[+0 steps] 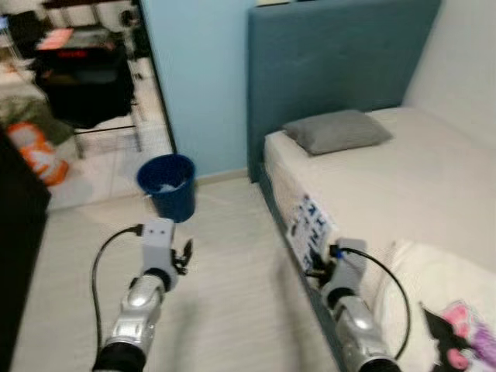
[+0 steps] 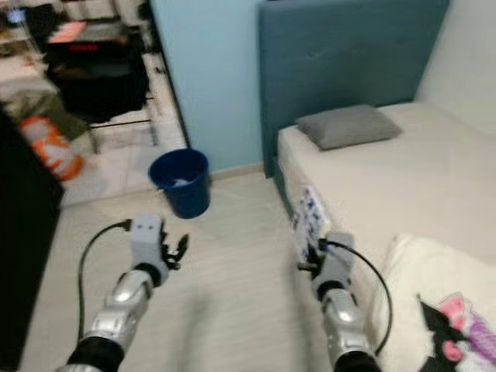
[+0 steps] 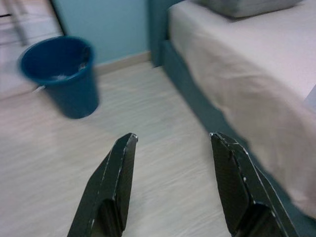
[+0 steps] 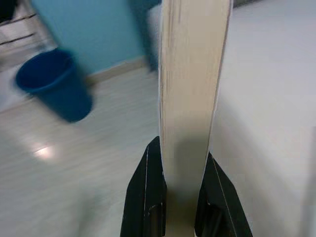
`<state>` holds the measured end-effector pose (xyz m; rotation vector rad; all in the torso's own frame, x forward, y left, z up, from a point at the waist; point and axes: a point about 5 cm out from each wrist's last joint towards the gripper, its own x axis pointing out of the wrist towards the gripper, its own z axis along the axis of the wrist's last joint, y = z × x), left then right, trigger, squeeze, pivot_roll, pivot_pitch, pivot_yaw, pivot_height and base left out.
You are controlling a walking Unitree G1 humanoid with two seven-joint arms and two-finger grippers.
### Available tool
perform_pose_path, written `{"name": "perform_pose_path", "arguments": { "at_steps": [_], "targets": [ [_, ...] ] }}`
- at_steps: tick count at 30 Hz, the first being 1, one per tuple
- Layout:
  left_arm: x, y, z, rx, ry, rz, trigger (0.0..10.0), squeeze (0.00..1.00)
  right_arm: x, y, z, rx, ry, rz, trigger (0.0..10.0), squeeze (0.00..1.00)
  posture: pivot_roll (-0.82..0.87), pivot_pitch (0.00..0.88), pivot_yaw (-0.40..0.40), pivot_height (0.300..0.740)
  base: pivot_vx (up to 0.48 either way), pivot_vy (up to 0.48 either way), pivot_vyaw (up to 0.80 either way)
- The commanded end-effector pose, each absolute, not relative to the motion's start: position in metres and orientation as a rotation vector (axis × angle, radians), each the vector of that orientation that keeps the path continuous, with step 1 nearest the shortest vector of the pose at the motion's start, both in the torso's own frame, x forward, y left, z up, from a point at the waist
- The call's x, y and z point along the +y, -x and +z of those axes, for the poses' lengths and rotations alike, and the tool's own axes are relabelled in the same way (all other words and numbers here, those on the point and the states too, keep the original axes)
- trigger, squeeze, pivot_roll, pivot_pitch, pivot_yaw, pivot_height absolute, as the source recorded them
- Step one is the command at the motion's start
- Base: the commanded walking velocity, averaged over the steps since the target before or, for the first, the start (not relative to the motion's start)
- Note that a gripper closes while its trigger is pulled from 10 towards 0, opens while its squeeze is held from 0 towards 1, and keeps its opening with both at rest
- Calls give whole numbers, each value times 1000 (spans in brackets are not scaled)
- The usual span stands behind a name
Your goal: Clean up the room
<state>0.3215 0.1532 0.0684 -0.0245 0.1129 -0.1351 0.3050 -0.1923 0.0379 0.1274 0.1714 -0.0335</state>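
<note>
A flat white box with blue print (image 1: 310, 229) stands upright in my right gripper (image 1: 319, 267), close beside the bed's edge. Its pale thin edge (image 4: 192, 74) rises from between the fingers, which are shut on it (image 4: 180, 148). My left gripper (image 1: 184, 256) is held up over the pale floor, open with nothing between its fingers (image 3: 173, 140). A dark blue bin (image 1: 168, 186) stands on the floor against the light blue wall, ahead of both grippers, with something pale inside it (image 3: 61, 74).
To my right is a bed (image 1: 418, 186) with a teal headboard (image 1: 333, 54) and a grey pillow (image 1: 337, 130). A pink and black item (image 1: 461, 329) lies on a white cover nearby. Dark furniture (image 1: 15, 232) stands left; a black rack (image 1: 85, 77) and an orange object (image 1: 39, 151) lie beyond.
</note>
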Motion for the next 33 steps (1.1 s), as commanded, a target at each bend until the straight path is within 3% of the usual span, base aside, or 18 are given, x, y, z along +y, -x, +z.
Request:
{"name": "perform_pose_path", "arguments": {
  "at_steps": [1, 33],
  "targets": [
    [160, -318, 63, 137, 17, -115, 10000, 0, -185, -306, 39, 153, -143, -19, 10000, 0, 48, 96, 24, 740, 356, 0, 0],
    [152, -318, 59, 137, 50, -103, 10000, 0, -191, -310, 45, 144, -119, -10, 10000, 0, 23, 81, -1, 740, 350, 0, -53]
  ]
}}
